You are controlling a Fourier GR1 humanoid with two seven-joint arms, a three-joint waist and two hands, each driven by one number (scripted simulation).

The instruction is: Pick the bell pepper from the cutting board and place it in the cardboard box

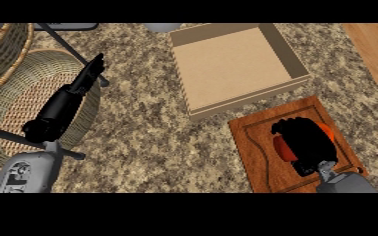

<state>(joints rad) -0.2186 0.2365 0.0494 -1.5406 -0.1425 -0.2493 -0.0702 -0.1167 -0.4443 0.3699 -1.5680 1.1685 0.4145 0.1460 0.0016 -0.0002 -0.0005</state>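
the right hand [304,142] lies over the wooden cutting board [258,145] at the lower right, its black fingers curled down around the bell pepper [280,147], which shows only as red-orange slivers at the hand's left and upper right edges. the pepper sits on the board, mostly hidden under the hand. just beyond the board's upper left corner stands the open cardboard box [291,55], near it but with a strip of speckled counter [148,130] between them. the left hand [70,97] shows at the left edge with fingers straight, held over a wicker basket [29,80], holding nothing, well apart from the board and box.
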